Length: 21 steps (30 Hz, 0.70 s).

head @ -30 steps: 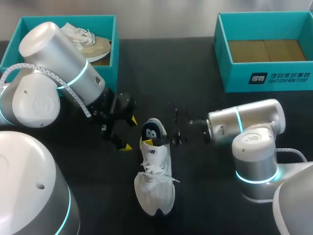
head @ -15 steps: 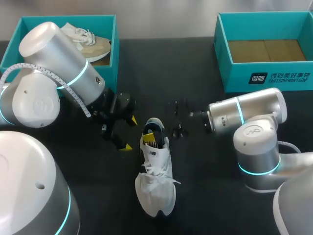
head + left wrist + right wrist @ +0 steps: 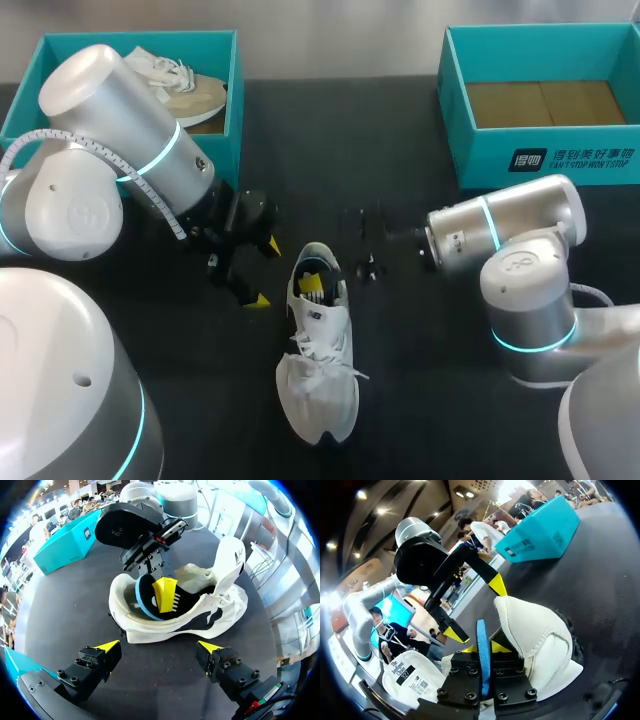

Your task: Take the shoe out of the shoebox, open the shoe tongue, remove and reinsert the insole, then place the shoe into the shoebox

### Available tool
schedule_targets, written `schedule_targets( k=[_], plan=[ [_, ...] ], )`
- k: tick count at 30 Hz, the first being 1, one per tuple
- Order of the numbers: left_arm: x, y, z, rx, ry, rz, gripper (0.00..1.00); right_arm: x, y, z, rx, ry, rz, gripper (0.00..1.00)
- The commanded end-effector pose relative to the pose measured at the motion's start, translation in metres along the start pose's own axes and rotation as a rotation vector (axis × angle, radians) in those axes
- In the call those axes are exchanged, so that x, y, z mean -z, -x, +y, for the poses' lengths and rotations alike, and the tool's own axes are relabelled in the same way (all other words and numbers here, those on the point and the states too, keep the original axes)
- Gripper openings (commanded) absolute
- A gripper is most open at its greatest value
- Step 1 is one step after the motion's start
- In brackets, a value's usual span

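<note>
Insole step, I'd judge. Shoe (image 3: 320, 370) lies on counter (image 3: 420, 420) between the arms, tongue looks pulled up. R pincer (image 3: 485, 650) is pinching heel end of blue insole (image 3: 150, 597), which sits tilted, partly up out of the heel cup. L pincer (image 3: 157, 647) is spread, shoe just ahead of it, not touching. To do it well: firm pinch, slide insole along shoe's length w/o dragging shoe. L could steady the sole.

Black matte table (image 3: 400, 400), its dark top spanning the view, evenly lit
</note>
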<state>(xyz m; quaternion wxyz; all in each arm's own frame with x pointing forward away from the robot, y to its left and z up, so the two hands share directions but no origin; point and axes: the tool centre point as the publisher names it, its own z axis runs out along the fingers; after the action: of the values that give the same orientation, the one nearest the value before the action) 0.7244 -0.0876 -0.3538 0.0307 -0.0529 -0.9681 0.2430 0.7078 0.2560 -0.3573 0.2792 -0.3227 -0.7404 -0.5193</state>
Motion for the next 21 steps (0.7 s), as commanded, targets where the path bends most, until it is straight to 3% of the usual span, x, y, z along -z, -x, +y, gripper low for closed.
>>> schedule_targets(
  k=[1, 5, 6, 8, 10, 21],
  plan=[
    [-0.001, 0.0, 0.001, -0.001, -0.001, 0.0, 1.0, -0.005, 0.0, -0.012, -0.017, 0.002, -0.006, 0.0],
    [-0.001, 0.0, 0.001, -0.001, -0.001, 0.0, 1.0, -0.004, -0.006, -0.012, -0.014, 0.004, -0.015, 0.0],
    [-0.001, 0.0, 0.001, -0.001, -0.001, 0.0, 1.0, -0.004, -0.007, -0.011, -0.008, 0.005, -0.018, 0.07],
    [-0.001, 0.0, 0.001, -0.001, -0.001, 0.0, 1.0, -0.003, -0.01, -0.007, 0.014, 0.005, -0.027, 0.4],
    [-0.001, 0.0, 0.001, -0.001, -0.001, 0.0, 1.0, -0.001, -0.012, -0.003, 0.037, 0.002, -0.036, 0.45],
    [-0.001, 0.0, 0.001, -0.001, -0.001, 0.0, 1.0, 0.005, -0.014, 0.015, 0.099, -0.027, -0.064, 0.44]
  ],
)
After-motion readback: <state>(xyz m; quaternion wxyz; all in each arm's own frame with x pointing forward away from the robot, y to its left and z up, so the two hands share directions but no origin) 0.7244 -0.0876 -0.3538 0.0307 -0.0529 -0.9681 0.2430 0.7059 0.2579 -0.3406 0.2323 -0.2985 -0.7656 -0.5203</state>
